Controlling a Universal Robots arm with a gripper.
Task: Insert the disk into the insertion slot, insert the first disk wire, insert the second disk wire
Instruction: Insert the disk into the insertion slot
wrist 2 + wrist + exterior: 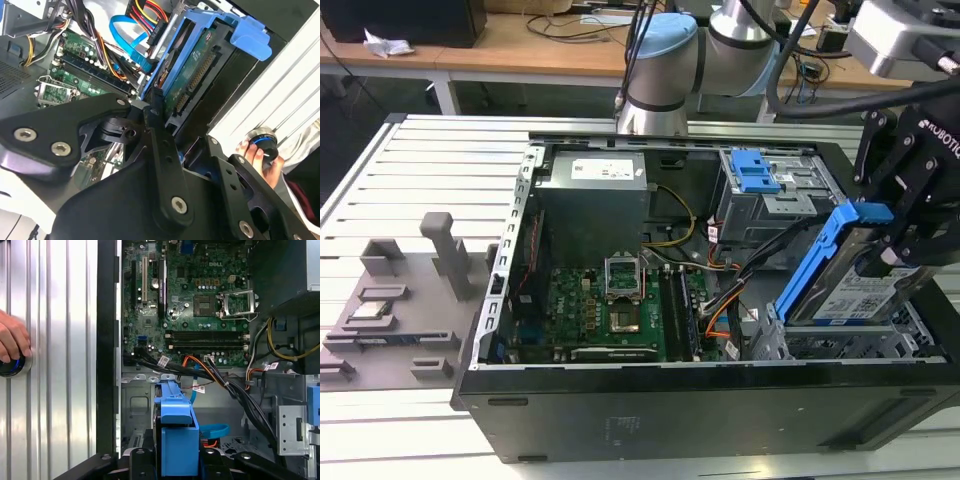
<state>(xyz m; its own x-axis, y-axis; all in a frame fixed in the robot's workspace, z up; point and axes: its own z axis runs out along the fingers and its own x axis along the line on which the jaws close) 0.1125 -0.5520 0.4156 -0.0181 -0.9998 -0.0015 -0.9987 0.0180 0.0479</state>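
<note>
My hand (898, 248) grips the disk (850, 292), tilted above the insertion slot (855, 346); black and orange cables (745, 275) crowd just beside it, motherboard (585, 310) beyond.

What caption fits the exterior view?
Black gripper holds blue-framed silver rectangular hard drive tilted over the perforated silver metal bay in an open black computer case.

silver disk (865, 297), blue carrier (817, 262)
</note>
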